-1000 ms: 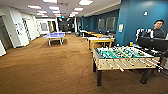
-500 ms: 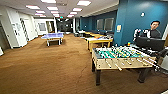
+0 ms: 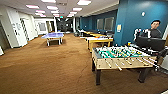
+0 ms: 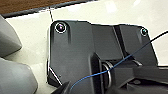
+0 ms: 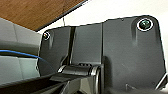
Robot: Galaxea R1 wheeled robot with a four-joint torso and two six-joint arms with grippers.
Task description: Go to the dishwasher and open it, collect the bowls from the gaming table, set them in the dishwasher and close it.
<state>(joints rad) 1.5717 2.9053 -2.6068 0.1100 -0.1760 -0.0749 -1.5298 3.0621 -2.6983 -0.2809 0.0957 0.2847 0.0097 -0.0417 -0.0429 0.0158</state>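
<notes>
White-topped, yellow-edged gaming table stands well beyond the foosball table on brown carpet; any bowls on it are too small to discern, though such plastic should be light, stiff, slippery, best pinched at the rim; finger states cannot be told.

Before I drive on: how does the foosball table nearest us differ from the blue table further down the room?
The foosball table stands close on the right, with a wooden body, green field and rods; the blue table stands far off on the left, flat-topped, on pale legs. Both rest on the brown carpet.
</notes>
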